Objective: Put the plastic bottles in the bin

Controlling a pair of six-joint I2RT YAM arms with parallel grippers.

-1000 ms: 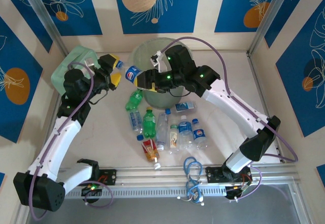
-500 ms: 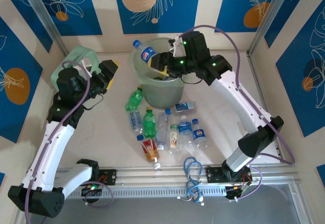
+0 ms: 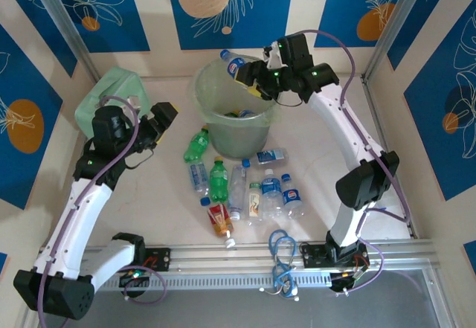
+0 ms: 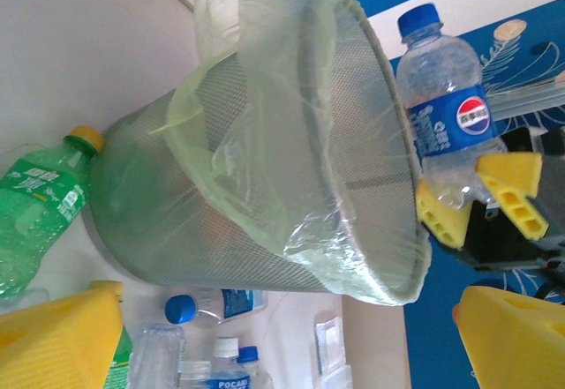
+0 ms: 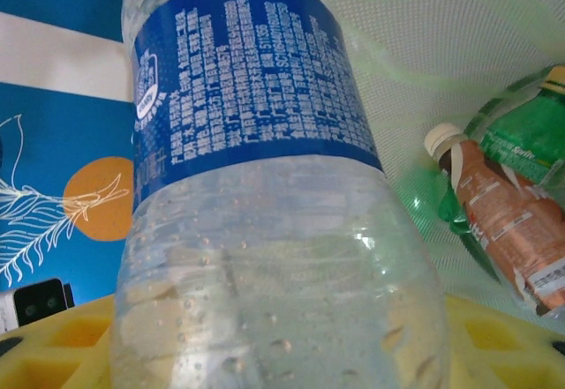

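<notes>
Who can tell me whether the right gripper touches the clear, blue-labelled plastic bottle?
Touching. Left wrist view: yellow pads of the right gripper clamp the clear blue-labelled plastic bottle low down.

Pale green mesh bin (image 3: 232, 131); clear bottle (image 3: 236, 65), blue cap and label, at its twelve o'clock; yellow-padded right tool (image 4: 478, 200); green bottle (image 3: 197, 145), yellow cap, at seven o'clock; blue wall (image 3: 253, 15), orange circles.
</notes>
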